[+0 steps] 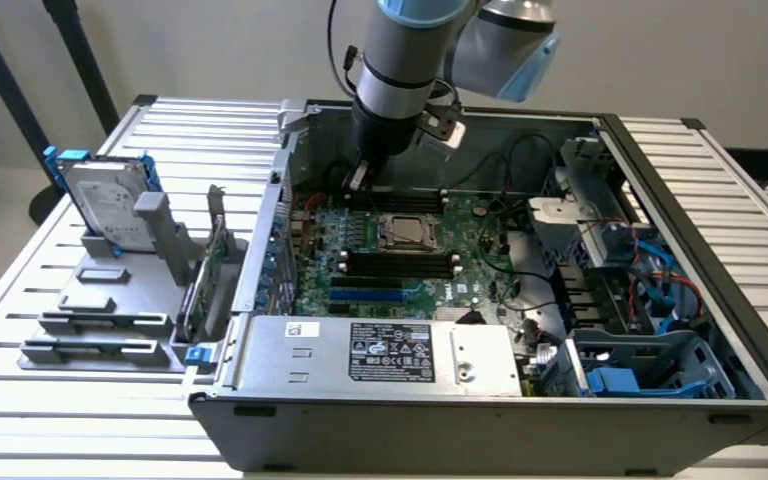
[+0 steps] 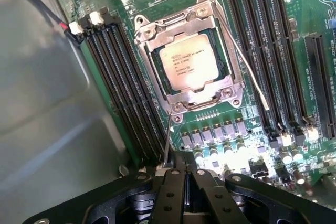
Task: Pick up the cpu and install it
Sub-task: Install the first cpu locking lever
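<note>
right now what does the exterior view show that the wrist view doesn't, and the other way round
Exterior view: the whole open computer case, the arm above it, the labelled power supply, and the hard drive standing in a grey rack on the exterior view's left.
Wrist view: the printed lettering on the cpu, the socket frame around it, a thin wire lever beside it, and the gripper, shut.
Both: the cpu lying in its socket on the green motherboard, with dark memory slots on either side.
</note>
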You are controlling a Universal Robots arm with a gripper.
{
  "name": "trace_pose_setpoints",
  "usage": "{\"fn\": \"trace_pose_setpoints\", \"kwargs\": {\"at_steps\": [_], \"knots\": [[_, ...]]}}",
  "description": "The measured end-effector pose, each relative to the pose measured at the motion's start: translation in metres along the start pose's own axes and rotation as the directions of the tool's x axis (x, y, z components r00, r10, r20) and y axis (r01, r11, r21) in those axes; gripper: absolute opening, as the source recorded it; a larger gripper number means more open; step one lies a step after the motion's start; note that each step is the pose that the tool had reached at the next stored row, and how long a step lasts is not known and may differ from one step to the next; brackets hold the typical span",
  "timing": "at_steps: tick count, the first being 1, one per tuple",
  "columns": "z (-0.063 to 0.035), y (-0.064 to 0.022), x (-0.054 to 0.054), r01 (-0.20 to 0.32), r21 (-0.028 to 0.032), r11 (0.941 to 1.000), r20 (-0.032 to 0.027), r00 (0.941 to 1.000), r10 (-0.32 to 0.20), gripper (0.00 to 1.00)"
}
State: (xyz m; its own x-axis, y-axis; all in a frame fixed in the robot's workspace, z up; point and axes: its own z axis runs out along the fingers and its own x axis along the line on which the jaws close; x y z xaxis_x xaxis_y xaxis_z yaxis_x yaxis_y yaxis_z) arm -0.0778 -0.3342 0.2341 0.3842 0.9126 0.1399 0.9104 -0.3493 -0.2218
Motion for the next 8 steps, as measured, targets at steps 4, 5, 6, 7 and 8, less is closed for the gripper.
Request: {"fn": "trace_pose_setpoints", "kwargs": {"at_steps": [4,5,6,7,8], "knots": [[0.0000,-0.0001,0.0000,-0.045,0.0040,0.9990,-0.0093,0.9989,0.045,0.11],[0.0001,-0.0001,0.0000,-0.055,0.0067,0.9985,-0.0110,0.9984,0.055,0.11],[0.0001,-0.0001,0.0000,-0.064,0.0109,0.9979,-0.0118,0.9978,0.065,0.11],[0.0001,0.0000,-0.0001,-0.073,0.0158,0.9972,-0.0119,0.9972,0.073,0.11],[0.0000,0.0000,-0.0001,-0.082,0.0208,0.9964,-0.0121,0.9966,0.082,0.11]]}}
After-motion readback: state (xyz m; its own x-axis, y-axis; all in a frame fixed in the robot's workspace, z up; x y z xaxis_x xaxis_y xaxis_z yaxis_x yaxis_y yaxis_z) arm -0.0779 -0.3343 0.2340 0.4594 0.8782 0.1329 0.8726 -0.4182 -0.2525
